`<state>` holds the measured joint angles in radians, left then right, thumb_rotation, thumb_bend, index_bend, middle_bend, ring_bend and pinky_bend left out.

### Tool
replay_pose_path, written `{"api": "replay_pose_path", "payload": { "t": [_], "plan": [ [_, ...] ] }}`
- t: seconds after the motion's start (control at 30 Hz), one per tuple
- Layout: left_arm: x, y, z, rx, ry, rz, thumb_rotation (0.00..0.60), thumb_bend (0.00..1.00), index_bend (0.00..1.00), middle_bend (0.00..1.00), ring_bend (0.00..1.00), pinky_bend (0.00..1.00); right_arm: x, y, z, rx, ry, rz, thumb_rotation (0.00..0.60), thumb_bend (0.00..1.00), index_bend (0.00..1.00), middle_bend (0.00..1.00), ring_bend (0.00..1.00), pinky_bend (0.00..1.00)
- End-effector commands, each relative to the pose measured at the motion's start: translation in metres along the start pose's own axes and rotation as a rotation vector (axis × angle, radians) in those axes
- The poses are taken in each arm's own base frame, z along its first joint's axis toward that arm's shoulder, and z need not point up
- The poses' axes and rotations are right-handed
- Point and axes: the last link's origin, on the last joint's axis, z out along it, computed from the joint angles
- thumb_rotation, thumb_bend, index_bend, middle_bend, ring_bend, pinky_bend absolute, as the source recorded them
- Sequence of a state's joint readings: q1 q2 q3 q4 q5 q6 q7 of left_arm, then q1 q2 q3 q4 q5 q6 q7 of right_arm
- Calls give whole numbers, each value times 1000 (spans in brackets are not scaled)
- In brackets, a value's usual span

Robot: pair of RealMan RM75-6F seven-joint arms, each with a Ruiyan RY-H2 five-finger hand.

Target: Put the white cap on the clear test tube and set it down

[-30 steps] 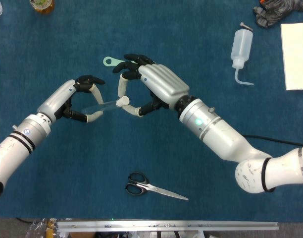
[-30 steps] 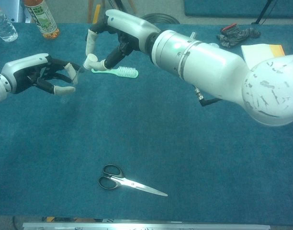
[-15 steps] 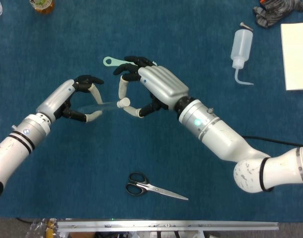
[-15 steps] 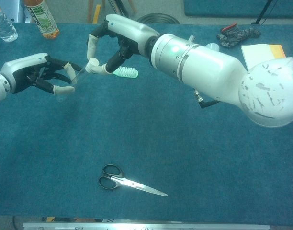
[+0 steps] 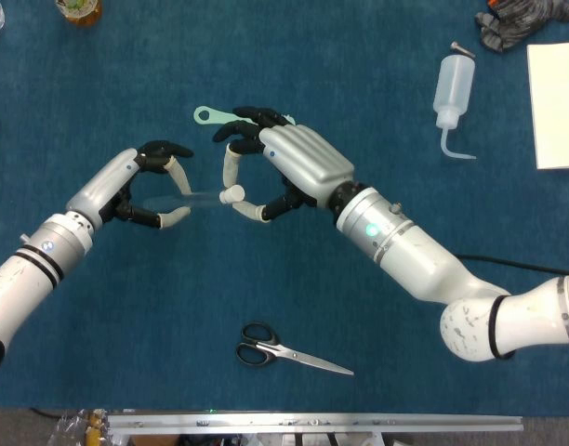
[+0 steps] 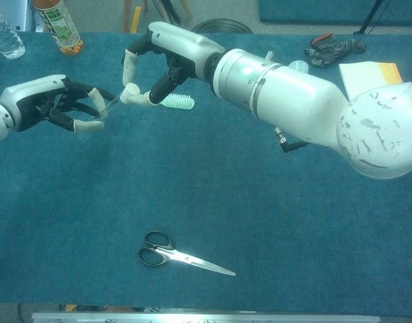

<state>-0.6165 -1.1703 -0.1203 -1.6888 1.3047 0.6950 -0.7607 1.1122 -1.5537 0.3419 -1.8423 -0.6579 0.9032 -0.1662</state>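
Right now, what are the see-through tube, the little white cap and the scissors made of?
The tube is clear and glossy, glass or plastic; I can't tell which. The white cap looks like matte plastic, plain and opaque. The scissors have shiny metal blades and black handles, probably plastic.

Deep teal-blue table cloth point(image 5: 126, 316). Silver-white shells, black fingers with cream tips on left hand point(image 5: 140, 186) and right hand point(image 5: 280, 167). White cap point(image 5: 231, 194), clear test tube point(image 5: 178, 199), near colourless against cloth. Mint-green brush point(image 6: 176, 101). Black-handled scissors point(image 5: 289, 351), steel blades. Translucent white squeeze bottle point(image 5: 453, 88). Pale cream paper point(image 5: 556, 93). Grey gloves point(image 5: 522, 20) with orange patch. Green-labelled bottle point(image 6: 58, 23), orange contents.
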Motion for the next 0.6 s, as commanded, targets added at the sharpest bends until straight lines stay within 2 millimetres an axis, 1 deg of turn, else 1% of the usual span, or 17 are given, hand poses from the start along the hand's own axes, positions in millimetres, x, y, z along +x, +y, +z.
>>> {"api": "replay_pose_path", "payload": {
  "t": [0.03,0.13,0.27,0.4,0.6],
  "plan": [
    [0,0,0,1,-1,0,599,344,608,170,0,163,1,0,0,6,1,1,600,275,480,214,0,15],
    [0,0,0,1,0,0,598,343,608,170,0,163,1,1,0,10,3,1,600,271,438,204,0,15],
    [1,-1,1,3,1,-1,597,343,608,170,0,163,2,2,0,12,3,4,600,269,410,197,0,15],
    [2,-2,1,7,2,0,599,344,608,170,0,163,3,3,0,16,6,7,600,265,348,187,0,15],
    [3,-4,2,13,4,5,597,344,608,170,0,163,9,5,-2,15,28,16,600,263,333,184,0,15]
  ]
}}
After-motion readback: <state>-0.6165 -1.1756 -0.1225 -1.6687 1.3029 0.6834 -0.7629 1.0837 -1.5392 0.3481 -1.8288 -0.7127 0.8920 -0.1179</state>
